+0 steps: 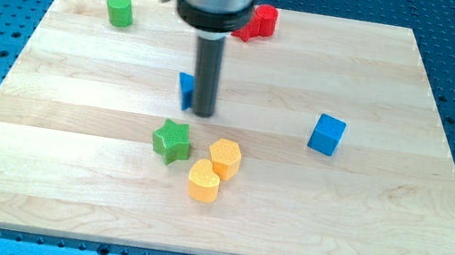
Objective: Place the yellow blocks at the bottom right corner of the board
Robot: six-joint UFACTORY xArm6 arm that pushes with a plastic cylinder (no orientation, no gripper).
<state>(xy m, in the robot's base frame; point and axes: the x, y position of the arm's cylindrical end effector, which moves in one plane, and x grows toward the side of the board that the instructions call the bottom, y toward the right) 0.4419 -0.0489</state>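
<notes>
Two yellow blocks (214, 170) touch near the green star (171, 141). My tip (202, 113) has no jaws, holds nothing, beside a blue block (185, 90), above them.

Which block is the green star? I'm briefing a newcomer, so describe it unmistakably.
Start from the wooden board and find my tip near its middle. Just below it, toward the view's bottom left, lies the green star block. It is star-shaped, unlike the two yellow blocks at its right.
</notes>
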